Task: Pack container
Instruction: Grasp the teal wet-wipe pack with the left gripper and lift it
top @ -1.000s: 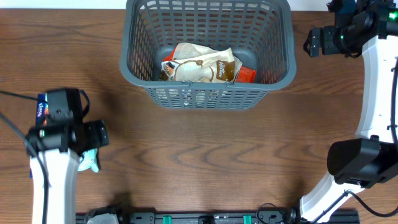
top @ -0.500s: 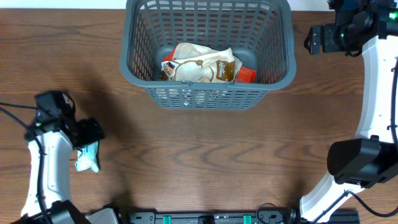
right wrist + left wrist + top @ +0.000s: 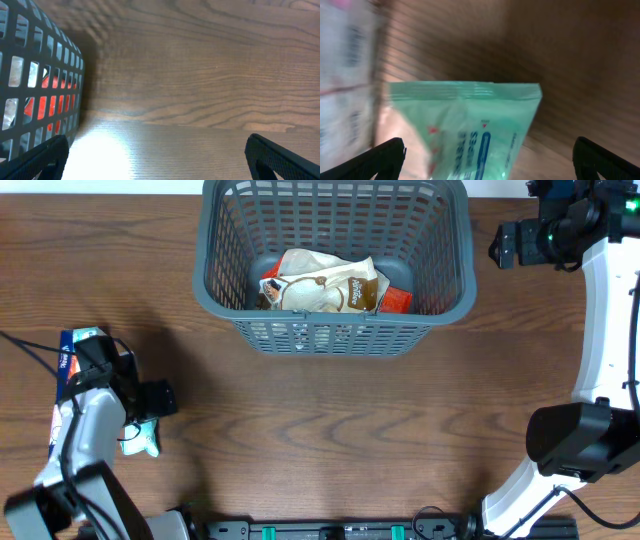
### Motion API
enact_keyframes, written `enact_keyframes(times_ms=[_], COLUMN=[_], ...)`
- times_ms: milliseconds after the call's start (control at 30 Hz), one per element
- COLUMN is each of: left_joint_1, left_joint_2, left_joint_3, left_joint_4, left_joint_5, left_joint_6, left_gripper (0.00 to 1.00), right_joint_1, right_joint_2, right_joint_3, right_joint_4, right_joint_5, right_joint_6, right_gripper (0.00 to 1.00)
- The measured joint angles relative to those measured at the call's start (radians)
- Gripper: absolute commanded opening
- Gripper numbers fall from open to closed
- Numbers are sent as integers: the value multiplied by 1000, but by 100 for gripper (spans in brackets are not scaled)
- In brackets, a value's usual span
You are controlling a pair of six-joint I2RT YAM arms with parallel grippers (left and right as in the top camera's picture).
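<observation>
- Since the left gripper (image 3: 492, 159) hangs with its jaws spread wide and empty just above the mint-green packet (image 3: 465, 127), the step in hand looks like lifting that packet off the table (image 3: 350, 430).
- Centre the jaws first. In the wrist view the packet lies between the fingertips but skewed toward the left one, so a small sideways shift would even the bite.
- Come straight down. The packet looks thin and soft and lies flat, so the fingers probably need to reach the wood and pinch up a fold.
- Mind the white-and-blue packets (image 3: 68, 355) just beside it. The wrist view is blurred, so I cannot tell whether they touch the green one, and wide jaws might catch both.
- The container (image 3: 215, 290) stands at the far edge of the table, well apart from this pickup. It holds a beige packet (image 3: 325, 280) and a red packet (image 3: 397, 300), and its floor seems covered nearly all across.
- The right gripper (image 3: 505, 245), likewise wide open and holding nothing, hovers beside the container's right wall, so bring the packet in over the left rim.
</observation>
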Motion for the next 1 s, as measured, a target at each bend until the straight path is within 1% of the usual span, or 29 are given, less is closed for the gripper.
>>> enact_keyframes(times_ms=[100,267,333,367,433,533,567,667,900,933,1000], left_joint_1=[0,1,1,1,0,-1,-1,-1,-1,-1,-1], left_joint_2=[61,74,77,80,83,86,86,87,87,87,85], left_joint_3=[1,7,9,10,10,11,11,11,12,12,14], left_joint_4=[19,38,43,45,47,48,48,47,45,44,43], left_joint_5=[16,30,37,45,51,62,66,66,67,67,66], left_joint_6=[17,35,41,41,42,38,37,30,15,16,18], left_gripper=[99,99,86,83,72,61,59,49,8,6,6], right_joint_1=[0,0,0,0,0,0,0,0,0,0,0], right_joint_2=[0,0,0,0,0,0,0,0,0,0,0], right_joint_3=[0,0,0,0,0,0,0,0,0,0,0], right_joint_4=[-3,-14,-14,-14,-15,-14,-14,-14,-14,-13,-13], right_joint_5=[0,0,0,0,0,0,0,0,0,0,0], right_joint_6=[0,0,0,0,-3,-3,-3,-3,-3,-3,-3], right_gripper=[99,99,99,99,99,99,99,99,99,99,99])
